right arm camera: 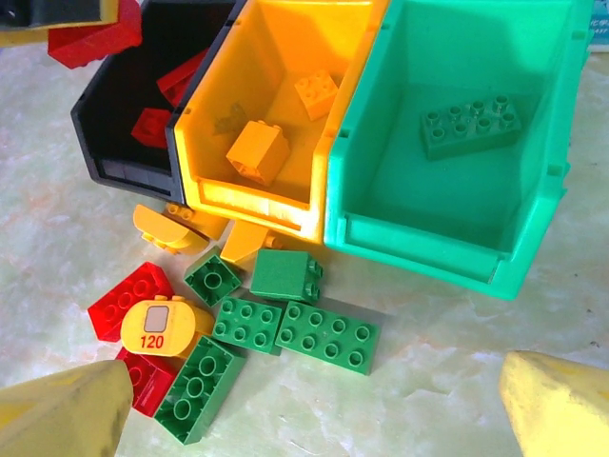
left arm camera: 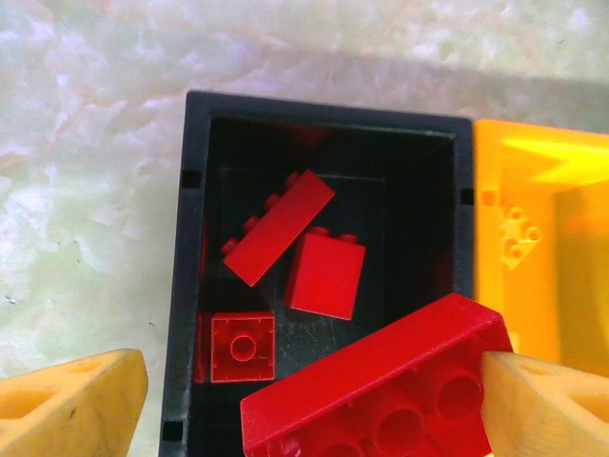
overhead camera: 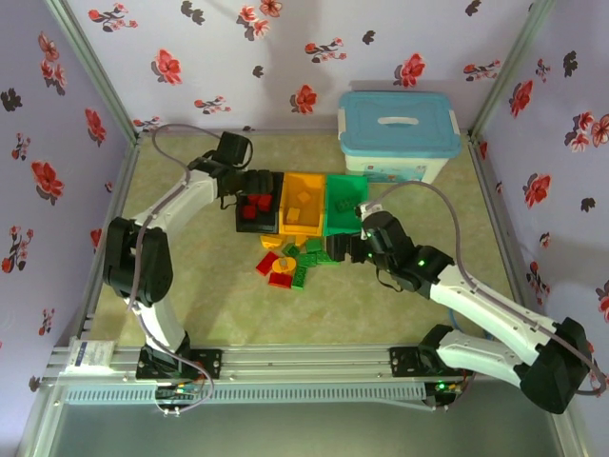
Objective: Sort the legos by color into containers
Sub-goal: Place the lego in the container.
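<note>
My left gripper [left arm camera: 314, 400] hangs open over the black bin [left arm camera: 186, 286]. A long red brick [left arm camera: 381, 381] lies tilted between its fingers, against the right finger [left arm camera: 547, 409] and apart from the left one. Three red bricks [left arm camera: 326, 276] lie in that bin. The orange bin [right arm camera: 285, 205] holds two orange bricks [right arm camera: 257, 148]. In the green bin [right arm camera: 447, 238] lies one green brick [right arm camera: 471, 124]. My right gripper [right arm camera: 319, 400] is open and empty above the loose pile: several green bricks [right arm camera: 327, 335], red ones [right arm camera: 130, 300] and yellow pieces [right arm camera: 164, 327].
A large white tub with a light-blue lid [overhead camera: 398, 133] stands behind the green bin [overhead camera: 344, 202]. Flowered walls and metal posts close in the table on three sides. The loose pile [overhead camera: 290, 264] lies just in front of the bins.
</note>
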Motion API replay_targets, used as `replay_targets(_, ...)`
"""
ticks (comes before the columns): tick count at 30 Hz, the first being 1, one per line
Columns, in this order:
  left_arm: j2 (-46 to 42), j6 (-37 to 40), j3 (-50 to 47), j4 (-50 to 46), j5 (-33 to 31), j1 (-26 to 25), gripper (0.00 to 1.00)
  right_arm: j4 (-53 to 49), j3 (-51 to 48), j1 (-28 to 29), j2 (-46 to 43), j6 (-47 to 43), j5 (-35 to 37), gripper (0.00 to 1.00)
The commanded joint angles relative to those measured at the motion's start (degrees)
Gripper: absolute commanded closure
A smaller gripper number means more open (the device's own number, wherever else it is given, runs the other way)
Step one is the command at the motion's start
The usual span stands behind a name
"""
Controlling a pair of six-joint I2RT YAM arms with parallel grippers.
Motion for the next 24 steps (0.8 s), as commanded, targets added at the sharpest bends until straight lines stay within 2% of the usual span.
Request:
replay_targets(1,1.5,0.5,-2.6,0.8,1.0,1.9,0.13,1.1,-0.6,-0.2,0.4,1.5,0.0,0.01)
replay_targets(4,2.1,1.7,-3.6,2.3,3.7,2.4,0.12,1.4,-0.9,-0.2,0.4,1.8,-0.1,0.01)
replay_targets(9,4.0,1.2,-4.2,2.5,4.6,3.4,0.11,1.5,-1.0,-0.2,-0.1,2.2,-0.2,0.01)
replay_targets(15,6.3,-1.1,-6.2,6.4,11.6,6.3,0.15,1.3,-1.2,-0.2,-0.5,2.5,-0.2,0.01)
replay_targets(24,3.1,-1.8,-7.7,7.6,11.8,6.6,0.15,1.2,-0.7,-0.1,-0.7,2.6,-0.5,0.01)
